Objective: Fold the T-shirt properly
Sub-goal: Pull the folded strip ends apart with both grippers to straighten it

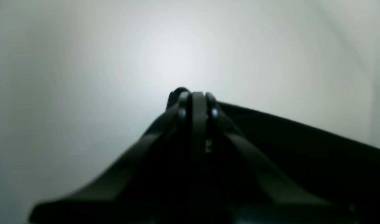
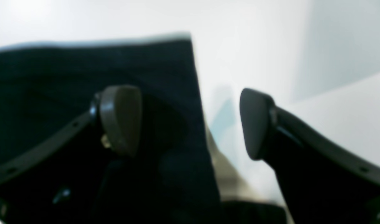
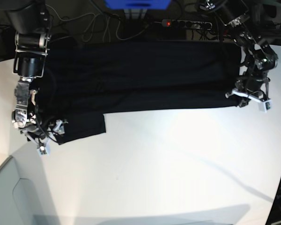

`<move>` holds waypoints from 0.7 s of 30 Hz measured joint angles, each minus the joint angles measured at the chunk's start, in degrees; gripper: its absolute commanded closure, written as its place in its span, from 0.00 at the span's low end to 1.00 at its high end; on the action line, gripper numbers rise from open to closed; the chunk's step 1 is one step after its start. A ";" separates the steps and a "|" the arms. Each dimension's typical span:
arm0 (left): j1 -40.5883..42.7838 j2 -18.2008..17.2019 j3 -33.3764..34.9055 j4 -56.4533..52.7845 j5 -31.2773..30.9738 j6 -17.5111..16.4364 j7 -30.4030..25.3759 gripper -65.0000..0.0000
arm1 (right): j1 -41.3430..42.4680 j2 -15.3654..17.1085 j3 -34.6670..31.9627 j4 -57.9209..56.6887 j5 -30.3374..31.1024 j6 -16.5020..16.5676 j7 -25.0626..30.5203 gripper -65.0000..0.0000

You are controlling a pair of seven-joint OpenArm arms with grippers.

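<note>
The black T-shirt (image 3: pixel 140 75) lies spread plain side up across the far part of the white table (image 3: pixel 168 164), with a sleeve (image 3: pixel 82 125) sticking out towards the front at the left. My left gripper (image 3: pixel 235 97) is at the shirt's right front corner. In the left wrist view the left gripper (image 1: pixel 197 98) is shut, pinching black cloth (image 1: pixel 301 149). My right gripper (image 3: pixel 56 129) is at the sleeve's left end. In the right wrist view the right gripper (image 2: pixel 190 123) is open and straddles the cloth's edge (image 2: pixel 165 77): one fingertip (image 2: pixel 121 119) is over the cloth, the other over the table.
A power strip (image 3: pixel 187 22) with a red light, cables and a blue object (image 3: pixel 136 3) lie behind the table's far edge. A grey surface (image 3: pixel 4 197) borders the table at the front left.
</note>
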 measured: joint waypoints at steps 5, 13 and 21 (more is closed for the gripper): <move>0.61 0.02 0.09 1.62 -0.02 0.00 0.00 1.00 | 0.70 0.28 0.13 -1.51 -0.07 0.00 0.55 0.28; 0.61 0.02 0.09 1.60 -0.04 0.00 0.02 1.00 | -1.33 0.04 0.17 -1.05 1.16 -0.09 2.49 0.78; 0.63 0.04 0.09 1.42 -0.02 0.00 0.02 1.00 | -2.99 -0.83 0.35 2.47 0.35 -0.04 1.25 1.00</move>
